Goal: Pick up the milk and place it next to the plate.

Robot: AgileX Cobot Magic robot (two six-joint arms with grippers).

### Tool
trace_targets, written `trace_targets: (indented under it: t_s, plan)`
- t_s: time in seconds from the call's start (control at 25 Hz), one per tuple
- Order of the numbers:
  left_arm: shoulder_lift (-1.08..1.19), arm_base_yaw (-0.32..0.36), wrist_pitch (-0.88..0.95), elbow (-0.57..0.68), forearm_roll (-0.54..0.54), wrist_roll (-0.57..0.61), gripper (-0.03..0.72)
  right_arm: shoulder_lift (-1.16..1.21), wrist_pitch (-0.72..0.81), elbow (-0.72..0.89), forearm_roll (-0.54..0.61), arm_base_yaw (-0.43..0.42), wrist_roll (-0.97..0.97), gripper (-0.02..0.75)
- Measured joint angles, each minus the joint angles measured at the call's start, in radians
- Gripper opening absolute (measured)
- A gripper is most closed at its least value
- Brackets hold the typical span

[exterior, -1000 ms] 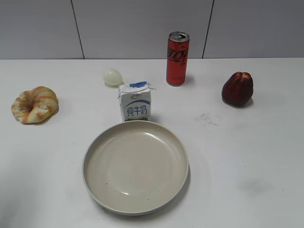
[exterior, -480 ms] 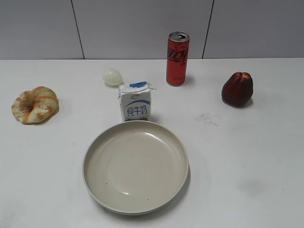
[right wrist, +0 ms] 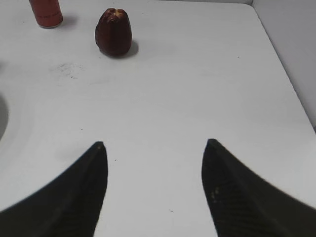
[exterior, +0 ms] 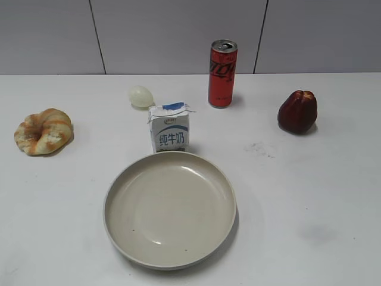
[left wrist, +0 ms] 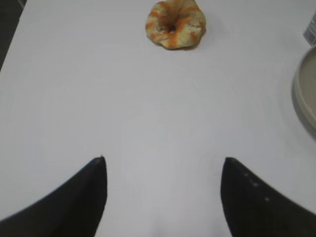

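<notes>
Milk point(exterior: 169, 128): upright on the table point(exterior: 309, 196), long axis vertical, folded blue top up, printed face turned toward the exterior camera; just behind the far rim of the plate, contact with it impossible to tell.
Writing on milk: blue Chinese lettering across the white front, small red-orange logo above it, too small to read.
Plate point(exterior: 170, 208): beige-cream, round, flat on the table near the front edge; rim also peeking in at the right edge of the left wrist view point(left wrist: 303, 96).
Red can point(exterior: 222, 73): upright behind and to the right of the milk, well apart from it; lettering runs down the side, unreadable.
Left pincer point(left wrist: 163, 163): spread wide, holding nothing, over bare table; pastry ring point(left wrist: 175, 23) far ahead of it.
Right pincer point(right wrist: 154, 145): spread wide, holding nothing, touching nothing; dark red fruit point(right wrist: 113, 32) well ahead, to the left.
Pale egg-shaped thing point(exterior: 141, 96): behind the milk, to its left.
</notes>
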Motion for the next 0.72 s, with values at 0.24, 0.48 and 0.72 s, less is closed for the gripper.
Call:
trace_targets:
  t_s: [0.24, 0.48, 0.72]
  plan:
    - [0.000, 0.000, 0.000, 0.000, 0.031, -0.041, 0.545, 0.000, 0.000, 0.000, 0.000, 0.000, 0.000, 0.459]
    - [0.000, 0.000, 0.000, 0.000, 0.026, -0.042, 0.525, 0.000, 0.000, 0.000, 0.000, 0.000, 0.000, 0.459]
    - [-0.086, 0.000, -0.001, 0.000, 0.026, -0.043, 0.491, 0.000, 0.000, 0.000, 0.000, 0.000, 0.000, 0.459]
